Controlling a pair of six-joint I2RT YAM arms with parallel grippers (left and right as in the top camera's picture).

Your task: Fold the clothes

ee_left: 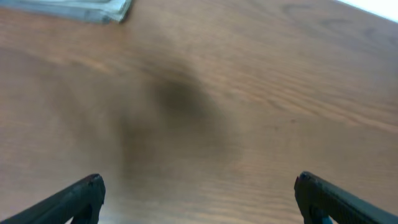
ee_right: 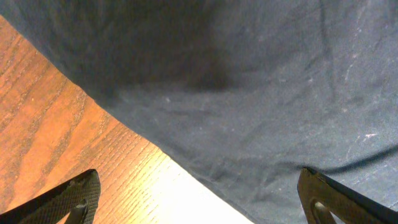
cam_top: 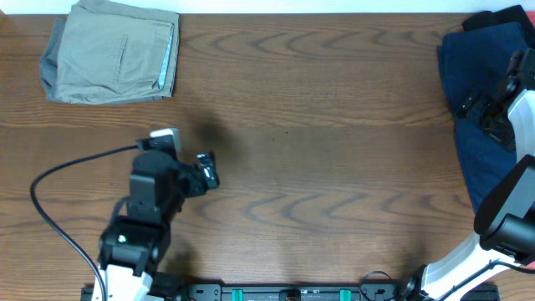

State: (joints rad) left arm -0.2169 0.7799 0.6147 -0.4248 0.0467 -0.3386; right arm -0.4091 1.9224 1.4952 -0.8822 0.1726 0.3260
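Observation:
A folded khaki garment (cam_top: 113, 50) lies at the table's far left; its corner shows at the top of the left wrist view (ee_left: 93, 9). A dark blue garment (cam_top: 485, 109) lies unfolded at the right edge and fills most of the right wrist view (ee_right: 249, 87). My left gripper (cam_top: 207, 171) is open and empty over bare wood (ee_left: 198, 186), well below the khaki garment. My right gripper (cam_top: 481, 113) is open (ee_right: 199, 199), hovering over the blue garment's left edge, one finger over wood and one over cloth.
A black cloth (cam_top: 514, 15) peeks out behind the blue garment at the far right corner. A black cable (cam_top: 58, 180) loops left of the left arm. The brown wooden table (cam_top: 334, 125) spans the middle between the arms.

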